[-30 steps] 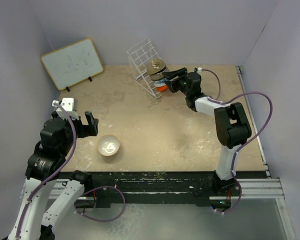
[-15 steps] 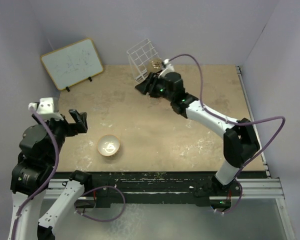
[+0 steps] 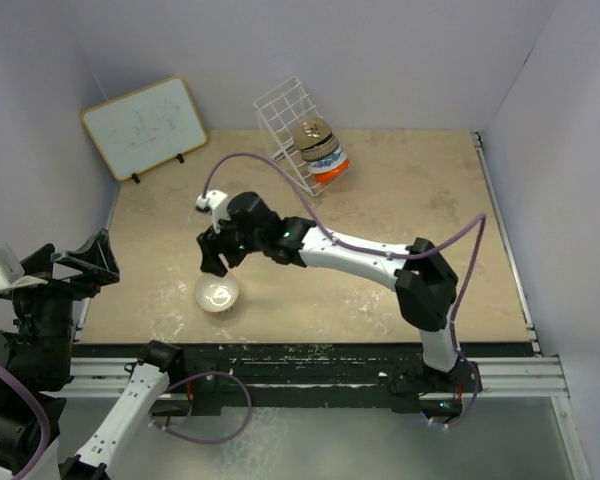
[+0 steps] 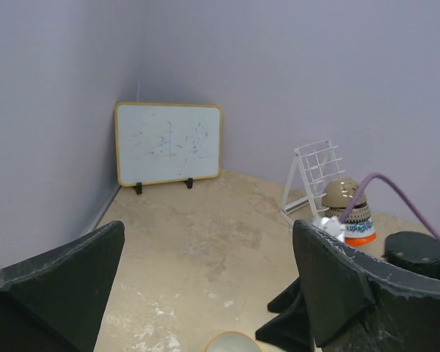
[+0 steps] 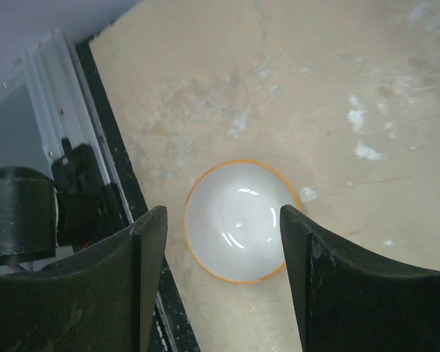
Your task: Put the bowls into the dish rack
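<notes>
Bowl (image 5: 238,220) | cream-white, thin orange rim, upright | right gripper (image 3: 216,260) spread above | left gripper (image 4: 209,242) spread

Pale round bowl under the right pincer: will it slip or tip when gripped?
Orange-rimmed pale round bowl shows bright glints: probably glazed, so it may slip in the open right pincer. Standing upright, it might tip if pinched at one edge.

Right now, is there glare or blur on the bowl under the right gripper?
Right wrist view: the orange-rimmed bowl is sharp, a few small glints inside; the near fingers are dark, showing little detail. Top external view: sharp, no washout. Left wrist view: only its rim shows, at the bottom edge.
</notes>
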`<state>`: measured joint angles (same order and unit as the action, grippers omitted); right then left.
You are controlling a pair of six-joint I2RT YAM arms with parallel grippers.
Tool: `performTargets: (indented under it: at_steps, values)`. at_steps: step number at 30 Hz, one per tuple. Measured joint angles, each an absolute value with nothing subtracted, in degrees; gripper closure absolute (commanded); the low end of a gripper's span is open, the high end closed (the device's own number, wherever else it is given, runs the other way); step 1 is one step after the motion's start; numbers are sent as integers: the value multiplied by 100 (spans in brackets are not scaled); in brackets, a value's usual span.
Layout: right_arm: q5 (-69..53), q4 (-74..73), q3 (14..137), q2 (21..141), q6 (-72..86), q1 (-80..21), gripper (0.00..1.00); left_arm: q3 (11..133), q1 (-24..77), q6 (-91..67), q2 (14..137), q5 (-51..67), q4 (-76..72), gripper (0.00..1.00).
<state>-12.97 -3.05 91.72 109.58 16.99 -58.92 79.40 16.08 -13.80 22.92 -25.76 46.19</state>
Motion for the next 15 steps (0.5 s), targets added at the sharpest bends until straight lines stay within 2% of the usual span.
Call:
performTargets:
  at_steps: [8,15]
  values:
    - [-897,-1284,9583,11911,1011,-6812,34,7942,1608,-1382,2296,-2663,4904,1]
    - [-375,-1645,9802,12173,794,-7266,38,7940,1608,-1387,2296,-2672,4904,1]
